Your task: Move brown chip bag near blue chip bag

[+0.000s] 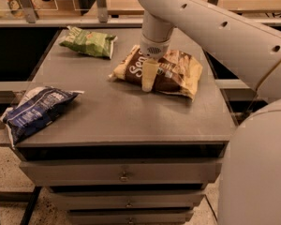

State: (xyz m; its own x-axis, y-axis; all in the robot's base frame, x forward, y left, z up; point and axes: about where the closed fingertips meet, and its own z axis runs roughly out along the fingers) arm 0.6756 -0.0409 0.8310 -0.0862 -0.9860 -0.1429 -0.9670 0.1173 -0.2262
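Note:
The brown chip bag (175,71) lies on the grey table (131,116) at the back right, its white script facing up. My gripper (149,77) hangs from the white arm (215,27) and is down at the bag's front left part, over its lettering. The blue chip bag (37,111) lies at the table's front left corner, partly over the edge, well apart from the brown bag.
A green chip bag (89,42) lies at the back left of the table. The table has drawers (124,175) below its front edge. Shelving and a rail stand behind. The arm's large white body (257,172) fills the right foreground.

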